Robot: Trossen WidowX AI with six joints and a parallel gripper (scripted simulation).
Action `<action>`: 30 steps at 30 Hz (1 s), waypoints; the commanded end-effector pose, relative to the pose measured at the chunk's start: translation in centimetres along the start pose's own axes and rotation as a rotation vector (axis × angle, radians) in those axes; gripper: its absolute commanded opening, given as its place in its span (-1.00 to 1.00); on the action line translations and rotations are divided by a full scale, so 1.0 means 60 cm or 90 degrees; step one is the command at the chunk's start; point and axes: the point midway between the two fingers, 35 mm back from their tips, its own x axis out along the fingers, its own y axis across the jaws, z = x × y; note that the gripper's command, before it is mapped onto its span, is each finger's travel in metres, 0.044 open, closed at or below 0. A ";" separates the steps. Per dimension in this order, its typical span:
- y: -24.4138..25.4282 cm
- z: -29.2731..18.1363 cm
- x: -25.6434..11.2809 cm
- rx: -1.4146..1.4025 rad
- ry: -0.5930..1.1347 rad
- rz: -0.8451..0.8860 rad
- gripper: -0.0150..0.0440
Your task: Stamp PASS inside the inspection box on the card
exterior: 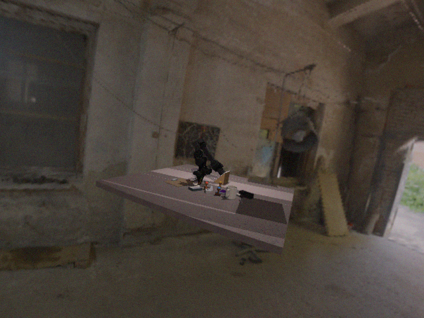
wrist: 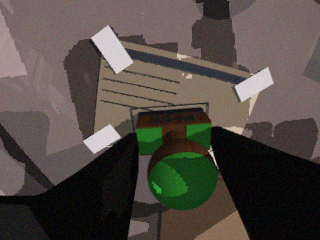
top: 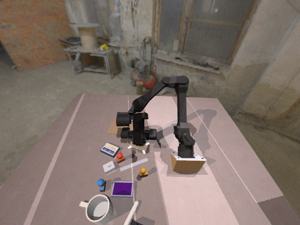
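Observation:
My gripper (wrist: pixel 174 137) is shut on the green-knobbed stamp (wrist: pixel 182 174), whose green and brown base sits over the outlined inspection box (wrist: pixel 172 115) on the tan card (wrist: pixel 170 94). The card is taped at its corners with white strips. Whether the stamp face touches the card I cannot tell. In the top view the gripper (top: pixel 138 141) hangs just over the card (top: pixel 138 148), and the purple ink pad (top: pixel 122 188) lies nearer the front.
Red (top: pixel 119 156), orange (top: pixel 143 171) and blue (top: pixel 101 183) stamps stand on the bench. A blue and white box (top: pixel 109 149), a small white card (top: pixel 108 167), a white strip (top: pixel 133 164), a mug (top: pixel 98 211), a white tube (top: pixel 131 213) and a brown sheet (top: pixel 116 125) lie around.

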 end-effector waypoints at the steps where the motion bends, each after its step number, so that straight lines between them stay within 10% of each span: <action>1: 0.000 -0.001 0.001 0.003 0.002 0.000 -0.49; 30: 0.000 -0.001 -0.005 0.003 0.002 0.000 -0.49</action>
